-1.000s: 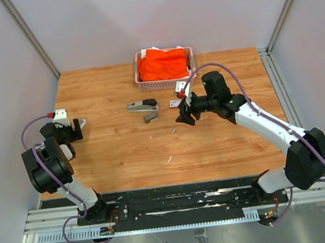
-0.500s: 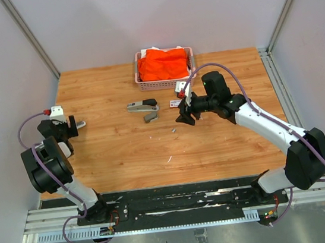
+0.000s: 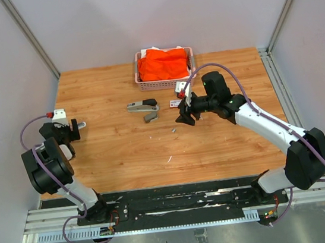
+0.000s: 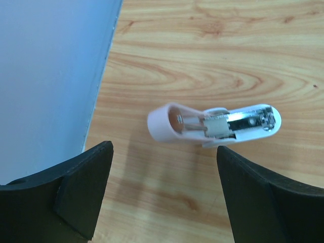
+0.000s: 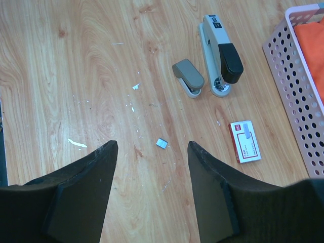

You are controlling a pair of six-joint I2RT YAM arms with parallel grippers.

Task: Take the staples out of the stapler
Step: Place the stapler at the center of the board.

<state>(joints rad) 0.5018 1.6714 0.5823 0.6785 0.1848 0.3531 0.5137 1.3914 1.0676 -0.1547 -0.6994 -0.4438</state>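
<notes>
The left gripper [image 4: 163, 200] hangs with its jaws spread wide over a pale stapler [image 4: 212, 125]; the stapler lies opened on the wooden surface [image 4: 228, 45] close to the left wall, touching neither finger; the right gripper [image 5: 149, 195] is also spread, holding nothing, above the middle of the surface; the staples [image 5: 162, 143] lie scattered there as small silvery bits, near a small grey stapler [image 5: 188, 77] and a grey-and-black stapler [image 5: 220, 55]; a white box with a red label [image 5: 245, 141] lies beside a pink basket [image 5: 296, 86].
</notes>
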